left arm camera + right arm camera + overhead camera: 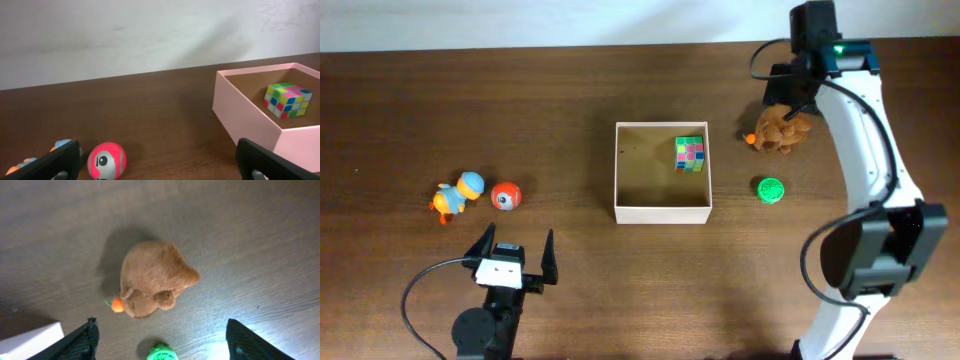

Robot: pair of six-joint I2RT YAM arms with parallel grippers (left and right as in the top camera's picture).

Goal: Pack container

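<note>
The container (660, 213) is a square white box with a tan floor at the table's middle; its wall also shows in the left wrist view (250, 115). A multicoloured cube (690, 153) lies in its far right corner, and it shows in the left wrist view too (287, 100). My right gripper (786, 100) is open and empty, hovering above a brown plush animal with an orange carrot (155, 280) that lies right of the container. My left gripper (513, 255) is open and empty near the front edge, in front of a red ball (106, 160).
A green ball (770, 190) lies right of the container, in front of the plush (786, 130), and shows in the right wrist view (162, 353). The red ball (506, 195) and a duck toy (455, 195) lie at the left.
</note>
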